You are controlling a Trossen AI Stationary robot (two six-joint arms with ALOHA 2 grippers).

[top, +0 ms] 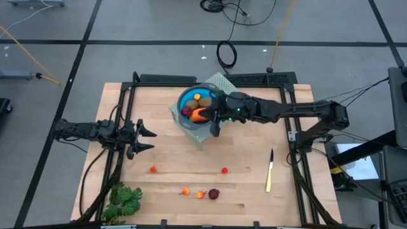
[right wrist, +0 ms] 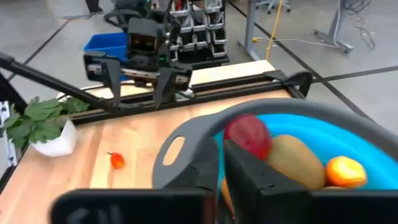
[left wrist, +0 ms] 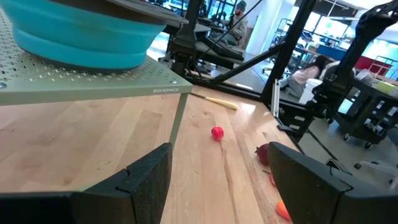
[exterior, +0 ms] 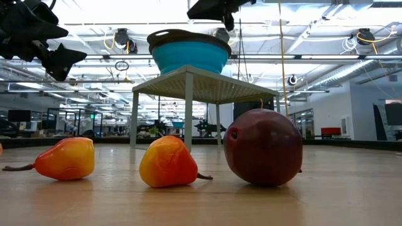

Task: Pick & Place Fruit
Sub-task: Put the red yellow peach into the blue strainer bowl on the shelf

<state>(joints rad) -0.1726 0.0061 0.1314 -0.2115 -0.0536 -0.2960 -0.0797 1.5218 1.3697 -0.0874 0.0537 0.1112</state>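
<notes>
A blue bowl point(top: 191, 97) stands on a pale perforated stand point(top: 219, 83) at the table's far middle. In it lie two brown-green ovals point(top: 205, 100), a dark red ball point(top: 186, 111) and the long orange-red fruit point(top: 199, 115). My right gripper point(top: 214, 127) hovers shut above the bowl's near right rim point(right wrist: 186, 149), clear of it in the low view. Near the front edge lie a dark red ball point(top: 213, 193), two small orange fruits point(top: 185, 190) and two tiny red ones point(top: 153, 169). My left gripper point(top: 143, 138) waits open at the table's left.
A yellow-handled knife point(top: 269, 172) lies at the right. The green leafy bunch point(top: 124, 200) sits at the near left corner. Black frame rails point(top: 127, 108) run along both sides of the table. Bare wood lies between the stand and the fruits in front.
</notes>
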